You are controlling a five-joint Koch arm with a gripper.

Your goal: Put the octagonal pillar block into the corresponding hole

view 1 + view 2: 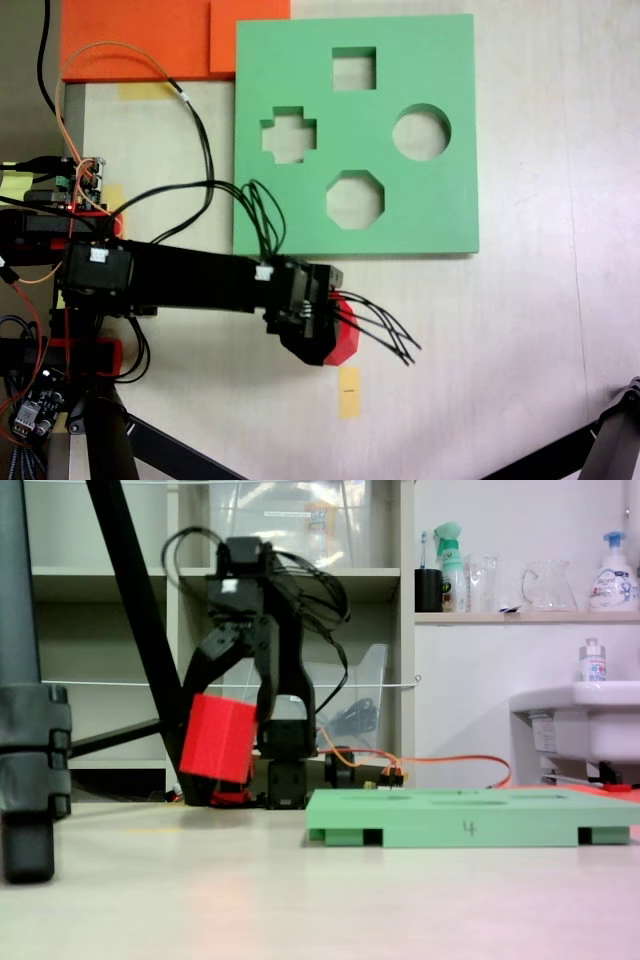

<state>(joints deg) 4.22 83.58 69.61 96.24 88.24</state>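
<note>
The red octagonal pillar block (218,739) hangs tilted above the table, clear of the surface, with my gripper (230,712) shut on it. From above, the block (344,342) peeks out red under the black gripper (328,335), just in front of the green foam board's (440,60) near edge. The eight-sided hole (355,199) lies open in the board's near row, a short way beyond the gripper. In the low side view the board (470,826) lies flat to the right of the block.
The board also has a cross cutout (288,135), a round cutout (421,132) and a square cutout (354,68). Orange foam pieces (130,40) lie at its far left corner. Yellow tape (348,392) marks the table. Tripod legs (600,440) (25,740) stand nearby.
</note>
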